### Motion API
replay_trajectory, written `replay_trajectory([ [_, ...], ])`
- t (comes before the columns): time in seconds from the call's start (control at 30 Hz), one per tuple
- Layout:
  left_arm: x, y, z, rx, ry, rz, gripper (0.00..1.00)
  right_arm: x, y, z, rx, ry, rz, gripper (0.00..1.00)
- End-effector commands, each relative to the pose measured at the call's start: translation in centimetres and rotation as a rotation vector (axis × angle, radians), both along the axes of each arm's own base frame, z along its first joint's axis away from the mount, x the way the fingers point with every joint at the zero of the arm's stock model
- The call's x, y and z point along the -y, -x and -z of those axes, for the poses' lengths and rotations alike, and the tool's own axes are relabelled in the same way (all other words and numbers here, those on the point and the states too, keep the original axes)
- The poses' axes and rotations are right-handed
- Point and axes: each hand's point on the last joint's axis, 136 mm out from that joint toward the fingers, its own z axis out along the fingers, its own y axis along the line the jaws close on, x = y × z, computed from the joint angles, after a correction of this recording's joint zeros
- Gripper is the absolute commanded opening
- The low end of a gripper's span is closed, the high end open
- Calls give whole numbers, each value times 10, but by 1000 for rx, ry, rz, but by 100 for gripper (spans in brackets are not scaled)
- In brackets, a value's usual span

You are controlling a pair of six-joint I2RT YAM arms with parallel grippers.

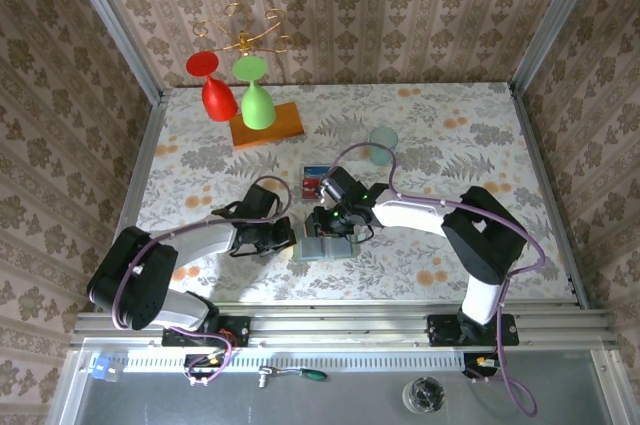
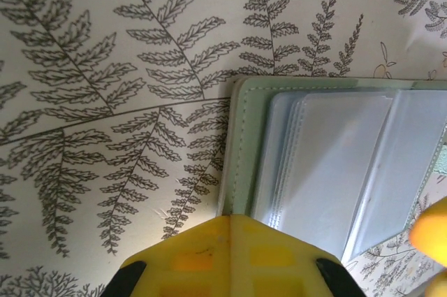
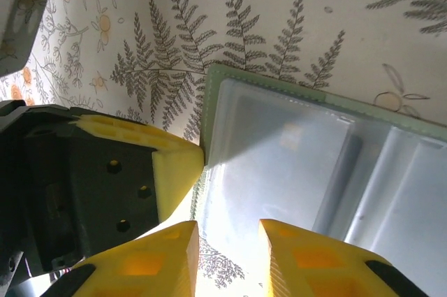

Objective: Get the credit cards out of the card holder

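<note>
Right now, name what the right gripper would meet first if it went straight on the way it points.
The right gripper would likely meet the pale grey-blue inner pocket of the open sage-green bifold card holder; depth is unclear.

Open card holder (image 1: pixel 326 247) flat by the table's (image 1: pixel 480 135) near edge, middle. left gripper (image 1: pixel 287 237) at its left side, right gripper (image 1: pixel 338 225) over it. credit cards (image 1: pixel 313 185) just behind. Teal cup (image 1: pixel 383 145), orange board (image 1: pixel 266 126) farther back.

The card holder (image 1: pixel 322 248) lies open on the table (image 1: pixel 450 135), credit cards (image 1: pixel 314 183) just behind it, cup (image 1: pixel 383 145) farther back.
</note>
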Motion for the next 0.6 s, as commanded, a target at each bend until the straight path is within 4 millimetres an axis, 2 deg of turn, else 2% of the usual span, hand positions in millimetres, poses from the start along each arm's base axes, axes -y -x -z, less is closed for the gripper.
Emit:
replay_trajectory([
  [0.0, -2, -1, 2, 1, -33, 19, 0, -9, 6, 6, -49, -28, -3, 32],
  [0.23, -1, -2, 2, 5, -29, 17, 0, -15, 8, 14, -80, -28, -1, 28],
  [0.57, -3, -1, 0, 10, -32, 14, 0, -4, 8, 24, -87, 40, 27, 30],
])
